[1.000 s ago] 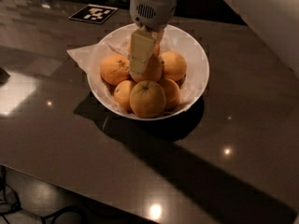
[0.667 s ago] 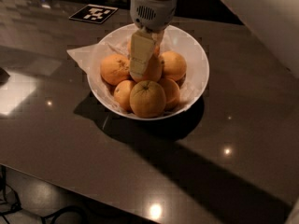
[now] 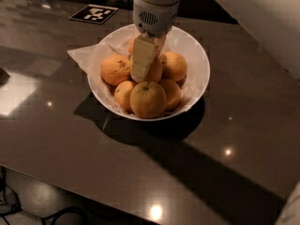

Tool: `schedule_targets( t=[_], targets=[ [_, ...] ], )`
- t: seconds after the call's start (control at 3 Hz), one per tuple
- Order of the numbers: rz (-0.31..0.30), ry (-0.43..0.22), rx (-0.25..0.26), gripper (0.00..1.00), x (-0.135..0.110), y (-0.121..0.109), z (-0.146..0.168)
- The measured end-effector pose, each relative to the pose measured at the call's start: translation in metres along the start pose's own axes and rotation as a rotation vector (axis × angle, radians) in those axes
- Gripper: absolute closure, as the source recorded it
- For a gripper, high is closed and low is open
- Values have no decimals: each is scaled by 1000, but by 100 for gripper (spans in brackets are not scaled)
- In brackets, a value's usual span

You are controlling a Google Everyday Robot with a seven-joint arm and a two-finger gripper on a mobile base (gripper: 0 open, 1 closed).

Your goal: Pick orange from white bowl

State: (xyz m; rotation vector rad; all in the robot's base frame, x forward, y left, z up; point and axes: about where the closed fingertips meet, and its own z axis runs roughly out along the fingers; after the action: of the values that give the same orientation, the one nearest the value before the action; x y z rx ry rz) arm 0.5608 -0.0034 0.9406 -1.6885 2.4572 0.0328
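The gripper [image 3: 142, 73] sits against the middle orange [image 3: 155, 72] in the bowl [image 3: 199, 55]; whether it grips, I cannot tell.

The white bowl [image 3: 197, 55] stands on the dark desk [image 3: 234, 125] near its far edge, lined with crumpled paper [image 3: 82, 54] and heaped with oranges. The gripper [image 3: 144, 71] reaches down into the bowl's middle, against the orange [image 3: 157, 72] at the heap's centre. A black-and-white marker [image 3: 93, 14] lies at the far edge, left of the bowl.

No legible text — only a patterned marker [image 3: 93, 14] behind the gripper [image 3: 146, 73] in the bowl [image 3: 200, 55].
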Motion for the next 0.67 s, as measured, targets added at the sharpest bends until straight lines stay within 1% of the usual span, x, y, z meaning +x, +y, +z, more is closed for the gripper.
schedule_targets(
  t=[0.33,0.67],
  targets=[
    [11,9,-13,22,4,-1,5],
    [11,9,-13,40,4,-1,5]
  ],
)
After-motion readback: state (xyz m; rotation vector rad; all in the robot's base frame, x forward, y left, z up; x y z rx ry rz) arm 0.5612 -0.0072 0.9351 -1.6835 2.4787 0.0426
